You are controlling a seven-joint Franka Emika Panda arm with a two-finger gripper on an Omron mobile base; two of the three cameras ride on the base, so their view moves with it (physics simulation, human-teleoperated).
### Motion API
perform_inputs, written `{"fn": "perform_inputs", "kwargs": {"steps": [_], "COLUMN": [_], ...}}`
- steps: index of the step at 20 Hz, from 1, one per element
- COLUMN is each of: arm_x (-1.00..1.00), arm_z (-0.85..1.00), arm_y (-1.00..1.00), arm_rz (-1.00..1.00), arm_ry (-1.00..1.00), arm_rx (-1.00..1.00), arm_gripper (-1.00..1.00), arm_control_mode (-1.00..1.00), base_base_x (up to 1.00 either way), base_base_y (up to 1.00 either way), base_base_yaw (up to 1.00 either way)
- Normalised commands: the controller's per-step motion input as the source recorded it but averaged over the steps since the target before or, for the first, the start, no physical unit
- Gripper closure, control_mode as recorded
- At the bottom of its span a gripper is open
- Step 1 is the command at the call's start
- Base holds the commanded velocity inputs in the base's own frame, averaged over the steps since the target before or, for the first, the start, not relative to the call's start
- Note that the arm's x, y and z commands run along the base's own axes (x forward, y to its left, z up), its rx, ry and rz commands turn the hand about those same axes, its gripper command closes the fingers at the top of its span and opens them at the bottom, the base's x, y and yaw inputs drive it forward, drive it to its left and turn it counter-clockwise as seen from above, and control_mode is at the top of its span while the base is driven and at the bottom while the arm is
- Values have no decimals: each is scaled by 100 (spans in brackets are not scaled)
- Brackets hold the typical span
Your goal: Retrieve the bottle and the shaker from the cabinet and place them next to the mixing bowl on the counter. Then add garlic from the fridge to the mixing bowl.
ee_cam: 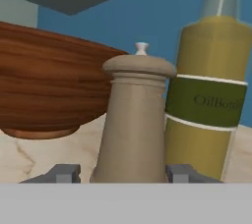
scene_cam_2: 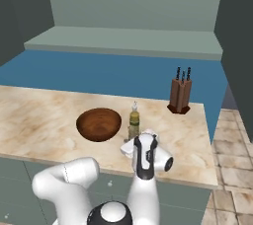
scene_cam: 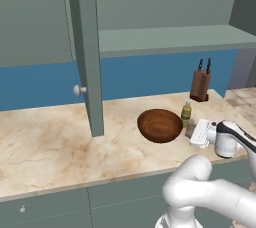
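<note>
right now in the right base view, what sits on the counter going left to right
mixing bowl → bottle → knife block

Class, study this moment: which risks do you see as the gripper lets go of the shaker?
1. The shaker stands very close to the bottle; a sideways retreat of the gripper may topple either.
2. The open cabinet door hangs over the counter; a rising arm might strike it.
</note>
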Motion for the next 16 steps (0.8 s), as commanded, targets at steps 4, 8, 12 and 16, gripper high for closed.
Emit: {"fn": "perform_inputs", "kwargs": {"steps": [4,8,12,16], "arm_x": [-13,-21,-41,-78], "arm_z": [-3,6,19,17], "arm_y": [2,-26,-52,-18], "arm_rz": [-2,-14,-22,-2], "arm_ry": [26,11,12,12], "arm_rx": [-6,0,-3,-13], "arm_gripper": [-100,-100,-100,-100], "arm_control_mode": [-100,-100,-100,-100], "base_base_x": [0,0,0,0], "base_base_y": [0,0,0,0], "base_base_yaw": [0,0,0,0]}}
